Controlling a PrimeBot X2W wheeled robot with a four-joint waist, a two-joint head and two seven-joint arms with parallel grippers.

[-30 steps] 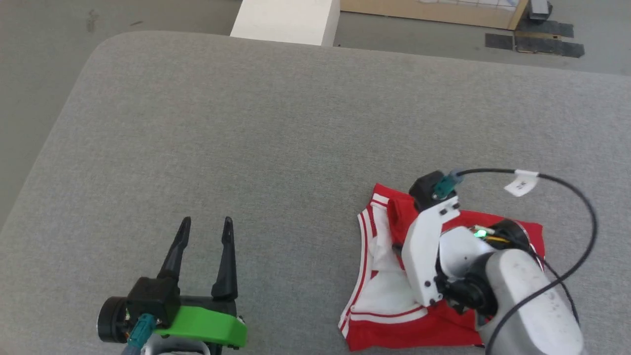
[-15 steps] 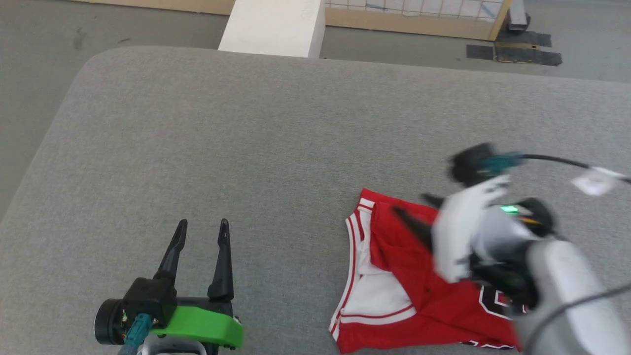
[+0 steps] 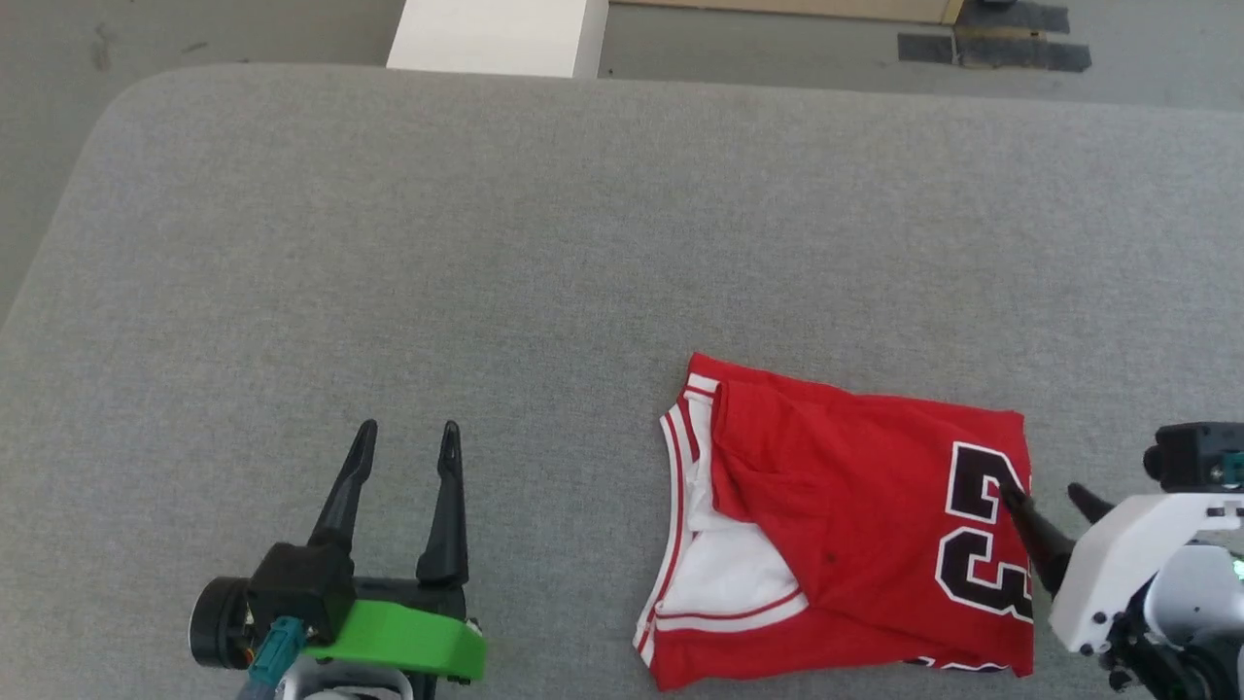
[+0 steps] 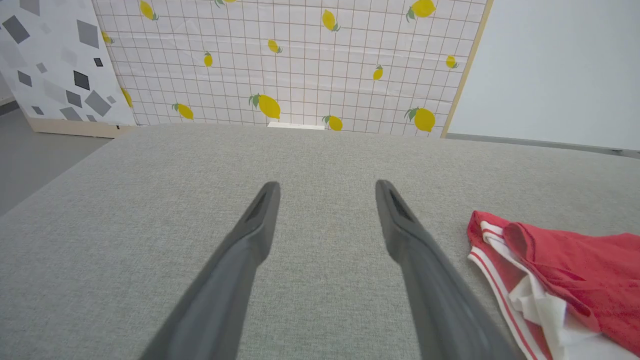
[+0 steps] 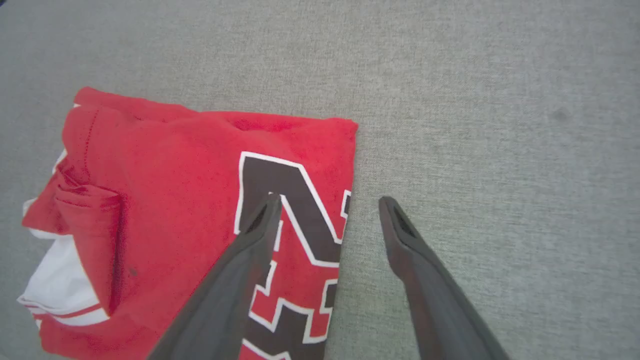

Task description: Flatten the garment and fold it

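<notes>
Right pincer (image 3: 1040,493): spread, empty, straddling the right edge of the garment (image 3: 855,506).
Left pincer (image 3: 408,426): spread, empty, well apart to the left.
Garment: on the tabletop (image 3: 583,243), folded into a compact block, white sleeve (image 3: 729,574) showing at its left.
Progress: we judge folding nearly complete; the rumpled left edge may need tidying.

Left gripper (image 3: 408,430) and right gripper (image 3: 1040,491), fingers (image 4: 260,220) apart

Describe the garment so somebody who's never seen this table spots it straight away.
On the big grey table, look at the near right part, by the right gripper. The garment lies folded there: bright red, white sleeve with striped trim, black white-edged number, against plain grey cloth.
</notes>
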